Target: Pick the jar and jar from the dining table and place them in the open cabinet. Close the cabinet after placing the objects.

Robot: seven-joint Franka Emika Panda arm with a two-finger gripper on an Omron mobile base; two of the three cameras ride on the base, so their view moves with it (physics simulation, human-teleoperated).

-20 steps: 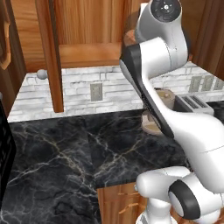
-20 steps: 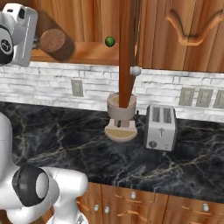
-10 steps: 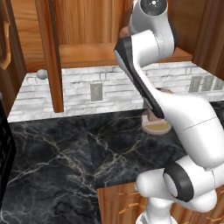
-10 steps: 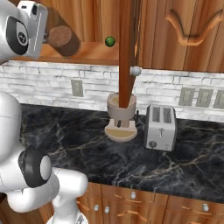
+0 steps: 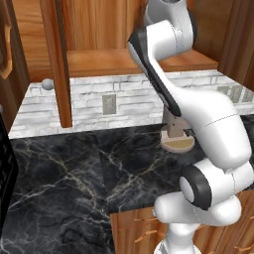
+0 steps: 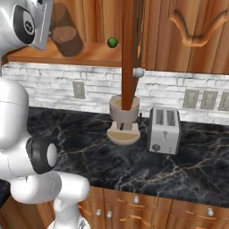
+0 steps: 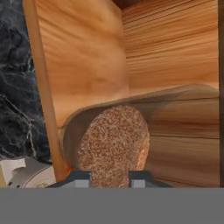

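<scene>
In the hand view we see the jar (image 7: 114, 146) held up at the open cabinet, its speckled brown end face toward us. It sits in the pincer (image 7: 109, 176), whose two dark tips (image 7: 78, 177) rise at the bottom, one on either side of the jar's lower edge. The tips touch it, and the pincer is clenched around it.

The right base view adds what the hand view lacks: the jar (image 6: 67, 38) held above the shelf (image 6: 96, 54) beside the robot's wrist, a small green ball (image 6: 112, 42) further along, and below, on the black marble surface (image 6: 134, 156), a round appliance (image 6: 124, 118) and a toaster (image 6: 164, 129).

The left base view shows the open door's edge (image 5: 57, 64).
</scene>
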